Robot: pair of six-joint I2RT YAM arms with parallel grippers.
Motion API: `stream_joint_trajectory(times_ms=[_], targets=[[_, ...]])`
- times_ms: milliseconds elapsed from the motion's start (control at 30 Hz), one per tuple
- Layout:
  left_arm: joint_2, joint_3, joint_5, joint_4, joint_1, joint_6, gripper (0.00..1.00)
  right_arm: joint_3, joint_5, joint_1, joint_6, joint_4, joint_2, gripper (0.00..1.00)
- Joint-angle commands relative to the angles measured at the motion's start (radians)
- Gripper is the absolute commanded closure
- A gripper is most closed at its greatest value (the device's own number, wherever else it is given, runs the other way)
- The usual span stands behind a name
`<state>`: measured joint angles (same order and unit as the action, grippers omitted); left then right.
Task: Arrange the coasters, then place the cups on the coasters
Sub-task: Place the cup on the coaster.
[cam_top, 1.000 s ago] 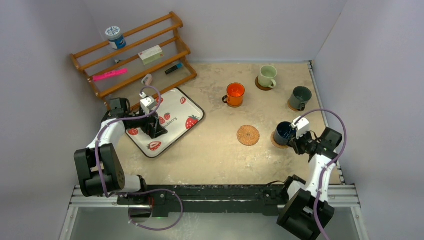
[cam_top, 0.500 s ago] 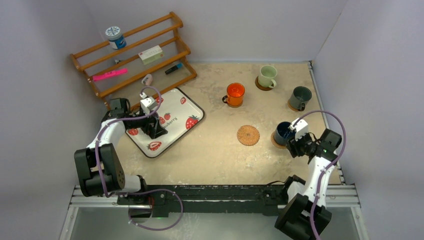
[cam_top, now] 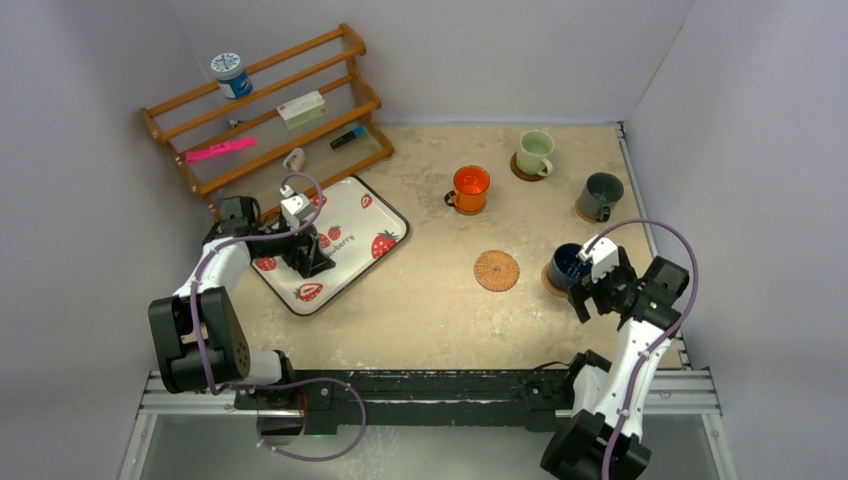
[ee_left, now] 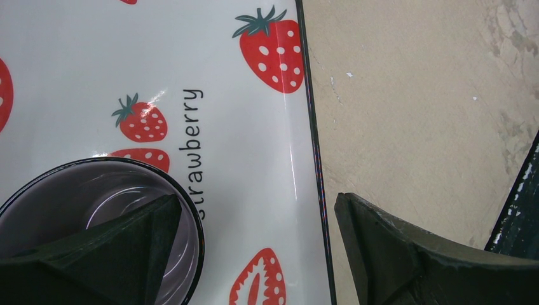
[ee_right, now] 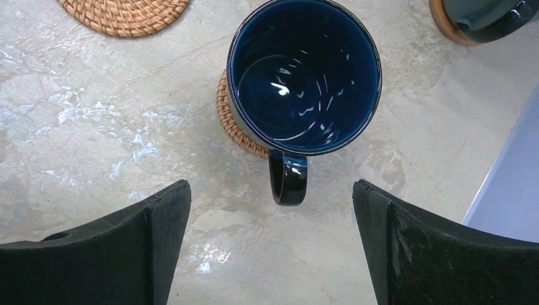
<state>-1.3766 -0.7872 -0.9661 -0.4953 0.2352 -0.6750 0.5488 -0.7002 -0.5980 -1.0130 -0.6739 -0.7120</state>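
The dark blue cup stands on a brown coaster, handle toward my right gripper. That gripper is open just behind the handle and touches nothing. A bare wicker coaster lies to the cup's left. The orange cup, pale green cup and dark grey-green cup each sit on a coaster. The purple-grey cup stands on the strawberry tray. My left gripper is open above it, one finger over the cup's mouth, the other past the tray's edge.
A wooden rack stands at the back left with a blue-and-white jar and small items on it. White walls close in the table at the back and right, near the dark grey-green cup.
My right gripper has opened, let go of the dark blue cup's handle and drawn back a little toward the near edge. The left arm has not moved.
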Motion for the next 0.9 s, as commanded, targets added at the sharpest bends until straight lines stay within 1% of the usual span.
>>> stream_joint_trajectory(times_ms=[0, 133, 433, 600, 700, 867], targets=[[-0.006, -0.021, -0.053, -0.005, 0.003, -0.023, 0.0, 0.062, 0.02, -0.005, 0.026, -0.09, -0.006, 0.01], [-0.006, -0.025, -0.063, -0.025, 0.003, -0.044, 0.0, 0.088, 0.032, -0.005, 0.066, -0.119, 0.008, 0.01], [-0.003, -0.033, -0.085, -0.057, 0.003, -0.072, 0.0, 0.105, 0.104, -0.005, 0.138, -0.082, 0.172, 0.01], [0.023, -0.021, -0.091, -0.051, 0.003, -0.075, 0.0, 0.162, 0.1, -0.005, 0.161, -0.114, 0.197, 0.01], [0.045, -0.004, -0.094, -0.038, 0.003, -0.072, 0.0, 0.197, 0.077, -0.005, 0.224, -0.106, 0.219, 0.01], [0.046, -0.003, -0.098, -0.036, 0.003, -0.074, 0.0, 0.209, 0.05, -0.005, 0.372, 0.005, 0.285, 0.01]])
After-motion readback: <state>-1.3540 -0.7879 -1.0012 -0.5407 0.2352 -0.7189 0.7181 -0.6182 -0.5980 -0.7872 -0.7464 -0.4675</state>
